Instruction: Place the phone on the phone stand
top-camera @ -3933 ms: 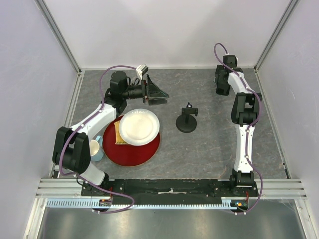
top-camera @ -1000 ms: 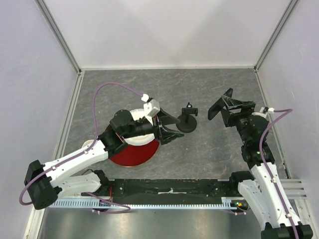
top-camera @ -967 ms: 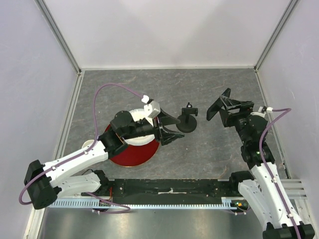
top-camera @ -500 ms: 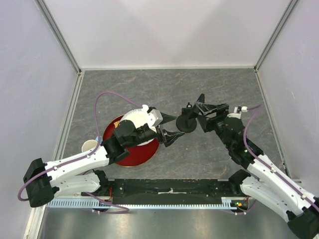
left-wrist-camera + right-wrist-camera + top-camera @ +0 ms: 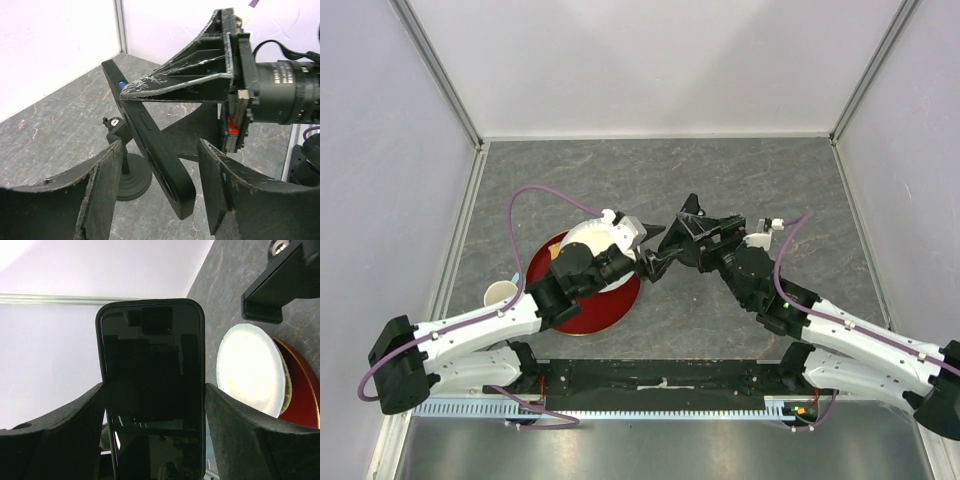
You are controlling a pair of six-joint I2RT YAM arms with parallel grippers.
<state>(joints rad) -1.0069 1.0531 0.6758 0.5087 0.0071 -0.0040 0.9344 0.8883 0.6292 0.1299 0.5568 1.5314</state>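
Note:
The phone, a glossy black slab, stands upright between my right gripper's jaws, which are shut on its long edges. In the left wrist view the phone hangs tilted from the right gripper's finger, and its lower end sits between my left gripper's open jaws with a gap on each side. The phone stand is on the table below and just behind the phone. Its cradle shows at the upper right of the right wrist view. From above, the left gripper and right gripper meet mid-table and hide the stand.
A white plate lies on a red plate under the left arm, with a yellow piece between them. A pale cup stands left of the red plate. White walls close off the left, back and right sides.
My right arm has swung left from the right side, carrying the phone to the stand and between the left jaws. My left gripper has edged toward it and stayed open.

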